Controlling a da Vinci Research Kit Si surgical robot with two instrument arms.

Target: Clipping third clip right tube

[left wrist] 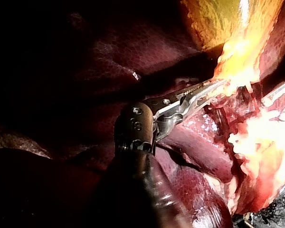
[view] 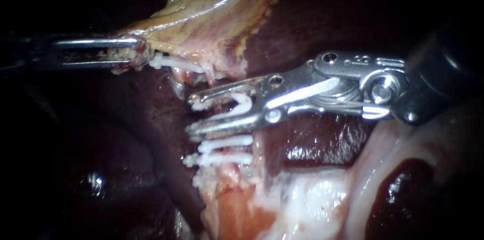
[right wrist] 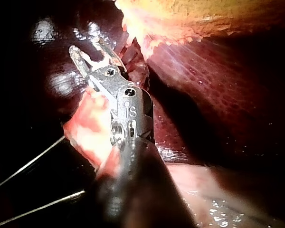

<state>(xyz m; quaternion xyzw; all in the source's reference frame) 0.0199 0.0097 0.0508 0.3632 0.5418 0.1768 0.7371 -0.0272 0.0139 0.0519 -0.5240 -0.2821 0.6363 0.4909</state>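
Observation:
My right instrument [view: 193, 116] comes in from the right, its two jaws held apart with an open white clip [view: 241, 102] seated between them. The jaws straddle the pale pink tube [view: 228, 172] just above two white clips [view: 224, 143] that sit closed across it. In the right wrist view the same jaws [right wrist: 92, 53] carry the clip [right wrist: 94, 61] beside pink tissue. My left instrument [view: 135, 57] enters from the left and is shut on the edge of the yellowish gallbladder [view: 212, 13], holding it up. The left wrist view shows those jaws [left wrist: 213, 88] on that bright tissue.
Another white clip [view: 176, 62] lies across a second strand just right of the left jaws. Dark red liver [view: 312, 28] surrounds the site. Pale fatty tissue [view: 322, 194] spreads at the lower right. Two thin pale strands [right wrist: 33, 164] cross beside the right shaft.

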